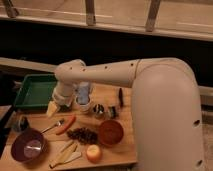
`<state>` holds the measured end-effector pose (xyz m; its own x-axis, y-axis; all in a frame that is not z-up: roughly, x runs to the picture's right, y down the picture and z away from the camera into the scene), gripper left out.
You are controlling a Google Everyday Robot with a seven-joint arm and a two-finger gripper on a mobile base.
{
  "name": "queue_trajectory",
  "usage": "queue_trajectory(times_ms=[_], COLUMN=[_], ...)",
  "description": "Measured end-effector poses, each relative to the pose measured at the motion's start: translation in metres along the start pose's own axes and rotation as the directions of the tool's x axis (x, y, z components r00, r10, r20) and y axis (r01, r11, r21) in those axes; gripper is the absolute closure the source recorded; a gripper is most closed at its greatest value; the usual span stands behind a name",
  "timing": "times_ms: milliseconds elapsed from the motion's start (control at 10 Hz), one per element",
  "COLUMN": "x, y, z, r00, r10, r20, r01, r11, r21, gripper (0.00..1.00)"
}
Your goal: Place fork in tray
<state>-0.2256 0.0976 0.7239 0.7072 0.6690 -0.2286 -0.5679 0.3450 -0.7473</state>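
Note:
The fork (52, 126) is a thin silvery utensil lying flat on the wooden board, just left of the red-orange carrot (66, 125). The green tray (34, 93) stands at the back left and looks empty. My white arm bends at an elbow above the board's back-left part. The gripper (62, 103) hangs below it by the tray's right rim. It is a little behind the fork and apart from it. The gripper is mostly hidden by the wrist.
A white cup (83, 103) with a blue item, two small metal cups (99, 109) and a black-handled knife (120, 97) stand behind. A purple bowl (27, 145), dark raisins (82, 134), a brown bowl (110, 132), an apple (93, 152) and pale slices (65, 154) lie in front.

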Motion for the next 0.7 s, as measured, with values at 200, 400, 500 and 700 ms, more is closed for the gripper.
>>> queue_trajectory(times_ms=[200, 400, 500, 700], x=[0.0, -0.008, -0.013, -0.021], y=[-0.004, -0.006, -0.005, -0.003], z=[0.012, 0.041, 0.051, 0.063], r00=[1.0, 1.0, 0.999, 0.998], r10=[0.005, -0.01, -0.018, -0.034], r20=[-0.008, -0.021, -0.028, -0.047], r01=[-0.005, 0.008, 0.016, 0.03], r11=[1.0, 0.998, 0.997, 0.995], r21=[-0.029, -0.067, -0.078, -0.092], gripper=[0.28, 0.28, 0.28, 0.28])
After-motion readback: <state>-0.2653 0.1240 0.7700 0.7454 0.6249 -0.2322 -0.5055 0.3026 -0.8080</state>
